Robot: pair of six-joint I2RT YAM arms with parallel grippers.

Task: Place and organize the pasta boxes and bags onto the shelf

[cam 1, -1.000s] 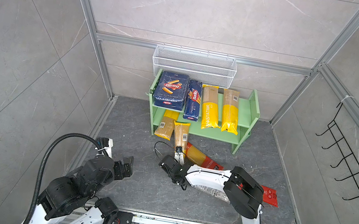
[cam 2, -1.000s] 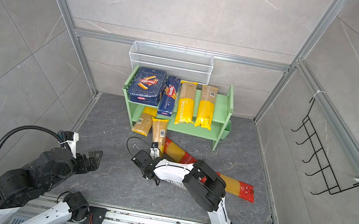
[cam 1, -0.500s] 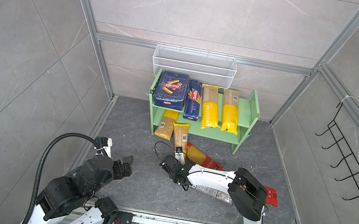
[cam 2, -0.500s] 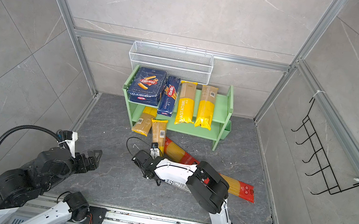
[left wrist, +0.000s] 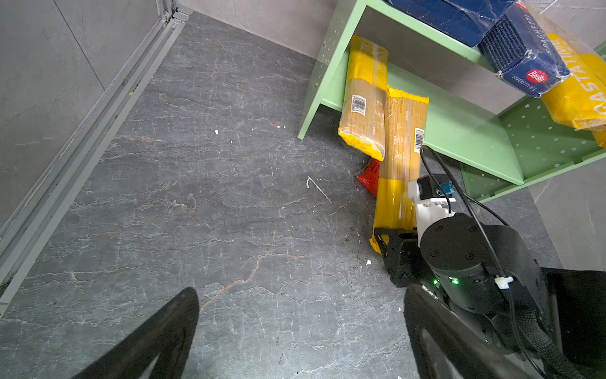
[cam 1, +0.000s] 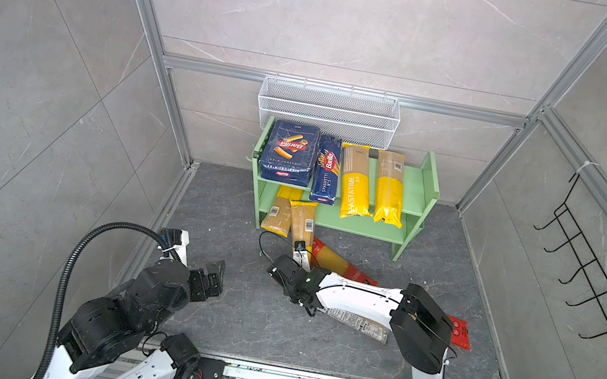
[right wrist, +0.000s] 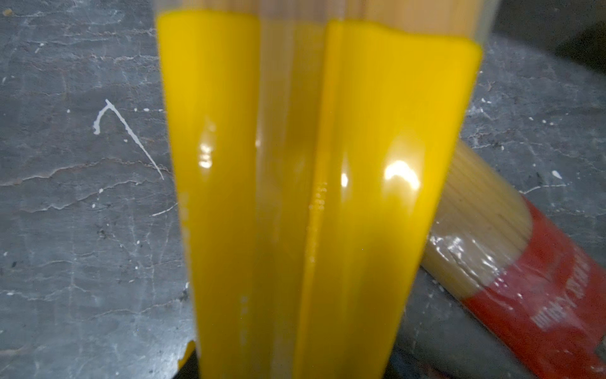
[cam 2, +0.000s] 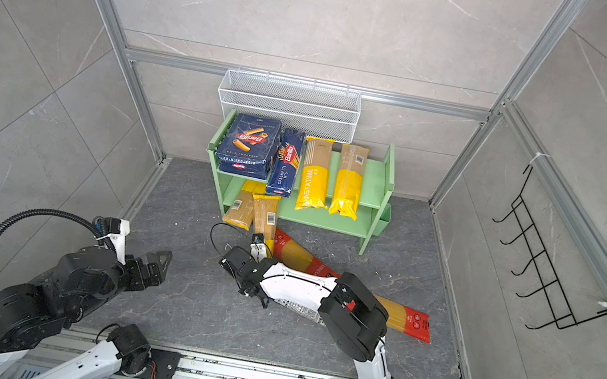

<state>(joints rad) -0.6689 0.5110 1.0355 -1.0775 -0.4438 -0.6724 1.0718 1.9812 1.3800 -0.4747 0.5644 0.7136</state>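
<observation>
In both top views the pale green two-tier open shelf (cam 1: 428, 179) stands at the upper middle of the frame, below a white wire mesh basket (cam 1: 328, 112). Its top tier carries, from the left, a wide dark blue Barilla rigatoni box (cam 1: 291, 152), a narrow dark blue Barilla spaghetti box (cam 1: 327, 169) and two yellow-and-clear spaghetti packets (cam 1: 355, 183) side by side. A third yellow-and-clear packet (cam 1: 279, 216) pokes out of the lower tier's left end. Beside it, the right gripper (left wrist: 392, 238) is clamped on the yellow end of a fourth yellow-and-clear packet (right wrist: 311, 197), whose far end reaches onto the lower tier. Under that packet, on the dark stone floor (cam 1: 227, 324), lies a red-ended spaghetti packet (cam 2: 298, 255). A second red-ended packet (cam 2: 407, 320) and a clear packet with black-and-white print (cam 1: 357, 326) lie partly beneath the right arm (cam 1: 355, 292), right of centre. The left gripper (left wrist: 300, 302), fingers spread wide and empty, hovers above bare floor at the lower left.
</observation>
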